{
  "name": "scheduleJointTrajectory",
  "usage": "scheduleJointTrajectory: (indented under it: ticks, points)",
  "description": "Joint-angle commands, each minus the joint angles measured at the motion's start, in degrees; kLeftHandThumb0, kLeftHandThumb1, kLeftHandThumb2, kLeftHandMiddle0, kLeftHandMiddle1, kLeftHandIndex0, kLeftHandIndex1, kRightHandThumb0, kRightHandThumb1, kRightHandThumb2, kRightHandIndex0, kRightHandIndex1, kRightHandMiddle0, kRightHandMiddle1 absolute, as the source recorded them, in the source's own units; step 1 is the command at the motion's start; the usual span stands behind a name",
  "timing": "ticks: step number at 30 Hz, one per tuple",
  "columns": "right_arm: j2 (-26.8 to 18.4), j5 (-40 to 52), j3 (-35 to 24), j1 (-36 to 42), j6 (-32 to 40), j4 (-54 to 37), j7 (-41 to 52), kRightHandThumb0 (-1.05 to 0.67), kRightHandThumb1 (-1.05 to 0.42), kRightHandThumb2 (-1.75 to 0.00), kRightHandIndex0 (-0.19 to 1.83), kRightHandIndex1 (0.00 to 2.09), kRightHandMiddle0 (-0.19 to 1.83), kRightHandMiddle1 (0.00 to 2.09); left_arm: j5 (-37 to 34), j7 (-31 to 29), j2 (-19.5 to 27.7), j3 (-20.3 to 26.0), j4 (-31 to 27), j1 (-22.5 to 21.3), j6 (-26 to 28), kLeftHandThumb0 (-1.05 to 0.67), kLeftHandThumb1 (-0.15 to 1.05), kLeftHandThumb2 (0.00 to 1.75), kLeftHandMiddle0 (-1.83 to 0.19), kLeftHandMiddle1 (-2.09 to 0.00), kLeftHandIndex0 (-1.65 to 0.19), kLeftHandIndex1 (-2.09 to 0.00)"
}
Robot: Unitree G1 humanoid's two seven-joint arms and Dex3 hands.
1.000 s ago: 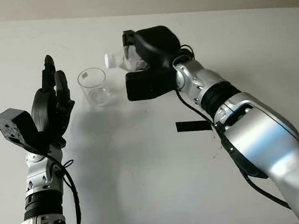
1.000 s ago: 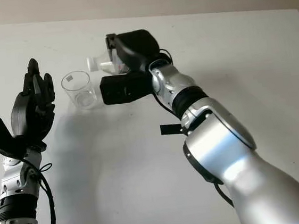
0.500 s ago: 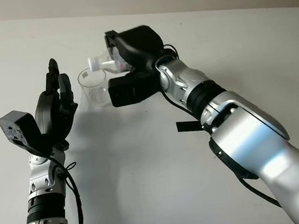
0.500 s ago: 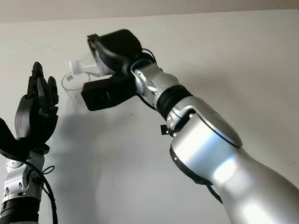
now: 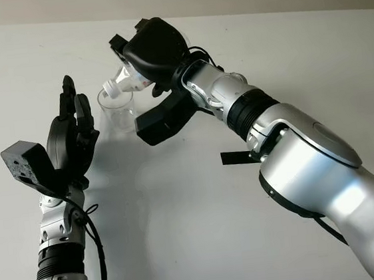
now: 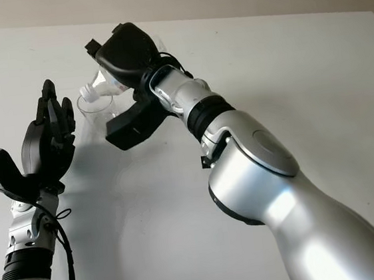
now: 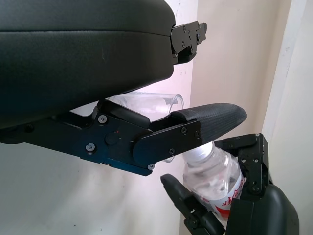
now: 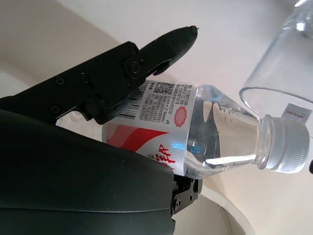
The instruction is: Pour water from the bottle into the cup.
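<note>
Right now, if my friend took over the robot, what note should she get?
Right hand: shut on the bottle, tipped with its neck down over the cup.
Left hand: open, held up in the air just beside the cup, not touching it.
Cup: upright on the table, looks empty.
Done: bottle picked up, carried to the cup and tilted.
Watch out: the white cap is on the bottle, so no water is coming out.
Left: get the cap off, pour, then set the bottle down.
</note>
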Motion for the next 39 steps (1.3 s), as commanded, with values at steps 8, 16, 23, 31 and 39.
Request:
scheduleJointTrajectory:
  ticks: [8, 16, 23, 31, 39]
  points:
    - [-1.19, -4.13, 4.37, -3.18, 0.41, 0.27, -1.43, -0.41, -0.97, -0.05, 0.77, 2.09, 0.2, 1.74, -0.41, -0.24, 0.14, 0.33, 0.14, 0.32, -0.5, -0.75, 1.05, 0.69, 0.19, 0.0, 0.19, 0.0]
    - [-0.87, -4.52, 4.97, -2.94, 0.58, 0.35, -2.99, -0.43, -0.98, -0.06, 0.78, 2.09, 0.21, 1.88, -0.18, -0.11, 0.21, 0.29, 0.42, 0.22, -0.77, -0.75, 1.05, 0.69, 0.19, 0.0, 0.19, 0.0]
    - [-0.21, -0.05, 0.96, -2.05, -0.21, 0.15, -3.41, -0.41, -0.97, -0.05, 0.81, 2.09, 0.2, 1.78, -0.14, -0.31, 0.49, 0.41, 1.0, -0.07, -1.58, -0.75, 1.05, 0.68, 0.19, 0.0, 0.19, 0.0]
    - [1.53, 15.23, -13.15, -0.23, -3.38, -0.84, -2.88, -0.3, -0.97, -0.06, 0.77, 2.09, 0.23, 1.67, -0.18, -0.18, 0.67, 0.41, 0.76, 0.09, -1.3, -0.76, 1.05, 0.67, 0.19, 0.0, 0.19, 0.0]
    - [2.31, 31.18, -28.43, 0.4, -8.47, -3.04, -1.07, -0.23, -1.01, -0.35, 1.3, 2.09, 0.93, 2.09, -0.47, -0.42, 1.47, 0.68, 0.16, 0.03, -1.39, -0.75, 1.05, 0.68, 0.19, 0.0, 0.19, 0.0]
